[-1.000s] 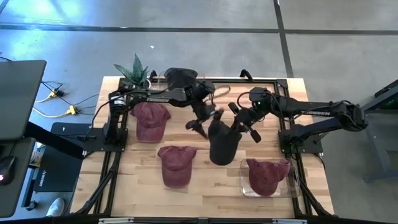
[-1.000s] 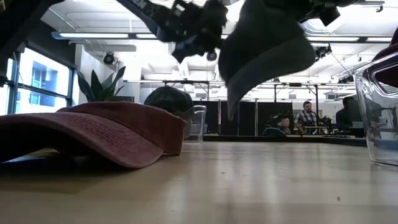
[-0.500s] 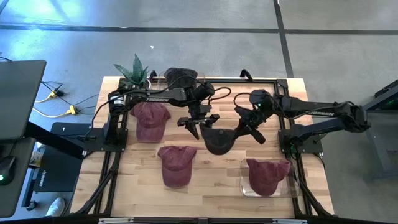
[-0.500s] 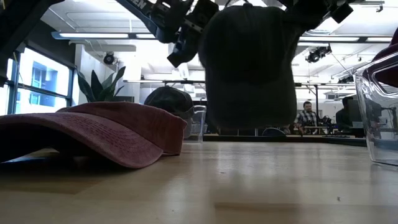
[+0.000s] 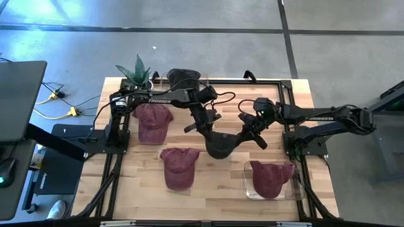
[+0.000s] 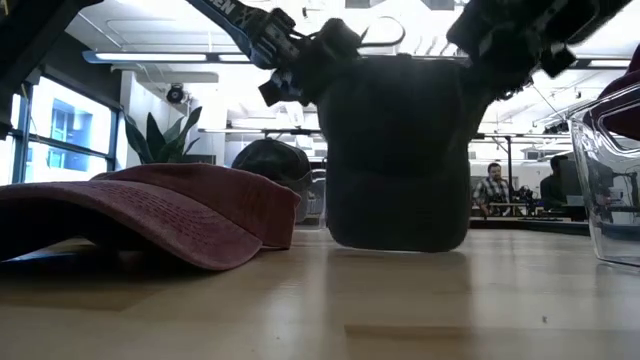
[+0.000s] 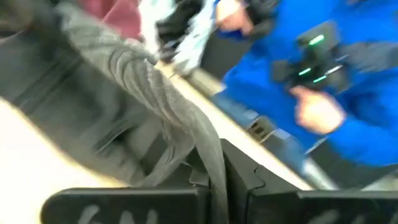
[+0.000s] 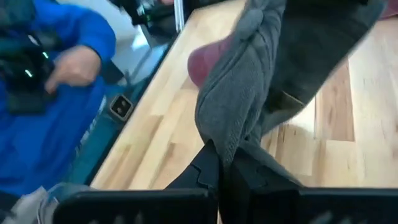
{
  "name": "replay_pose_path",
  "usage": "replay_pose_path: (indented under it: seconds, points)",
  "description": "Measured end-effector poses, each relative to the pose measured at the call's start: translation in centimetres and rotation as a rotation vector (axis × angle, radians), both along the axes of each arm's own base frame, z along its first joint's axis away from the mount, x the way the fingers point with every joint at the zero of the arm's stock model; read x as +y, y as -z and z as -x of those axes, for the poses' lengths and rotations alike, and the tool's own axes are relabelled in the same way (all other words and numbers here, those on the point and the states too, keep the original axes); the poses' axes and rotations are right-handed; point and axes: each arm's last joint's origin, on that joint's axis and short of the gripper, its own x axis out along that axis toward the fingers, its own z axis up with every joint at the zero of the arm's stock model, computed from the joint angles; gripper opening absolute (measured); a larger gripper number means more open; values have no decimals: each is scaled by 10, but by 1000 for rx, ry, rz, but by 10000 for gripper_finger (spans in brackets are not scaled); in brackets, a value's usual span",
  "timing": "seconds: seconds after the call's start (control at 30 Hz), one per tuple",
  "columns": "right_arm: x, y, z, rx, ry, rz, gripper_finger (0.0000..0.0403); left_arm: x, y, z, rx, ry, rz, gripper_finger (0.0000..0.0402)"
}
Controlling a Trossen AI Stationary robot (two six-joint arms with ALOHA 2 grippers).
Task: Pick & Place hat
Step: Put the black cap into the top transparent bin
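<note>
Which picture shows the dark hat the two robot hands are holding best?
The low view: the dark hat hangs whole between both grippers. The high view shows only its top. The wrist views show just bunched fabric.

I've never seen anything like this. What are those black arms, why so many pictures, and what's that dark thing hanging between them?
These are two robot arms at a wooden table. One camera looks down from above, one sits at table height, and one rides on each wrist. The left gripper and right gripper each pinch an edge of a dark grey hat, holding it just above the table. Three maroon hats lie around; one sits in a clear container. Another dark hat and a plant stand at the back.
</note>
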Motion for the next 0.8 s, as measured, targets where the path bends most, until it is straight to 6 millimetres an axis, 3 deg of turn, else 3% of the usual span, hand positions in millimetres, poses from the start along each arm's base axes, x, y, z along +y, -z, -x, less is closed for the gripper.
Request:
replay_pose_path:
  seconds: [0.2, 0.37, 0.53, 0.7, 0.8]
  points:
    - [-19, 18, 8, -93, 62, -64, 4, 2, 3, -2, 2, -84, -133, 32]
    - [-36, 36, 4, -49, 73, -99, 5, 11, 5, -2, 5, -127, -162, 33]
    - [-47, 62, 1, 18, -17, -195, 5, 33, 42, -3, 161, -189, -92, 33]
    - [-55, 76, 0, 69, 17, -226, 17, 54, 64, -2, 206, -205, -1, 33]
    - [-60, 79, -1, 58, 27, -238, 43, 65, 66, -4, 174, -218, 19, 33]
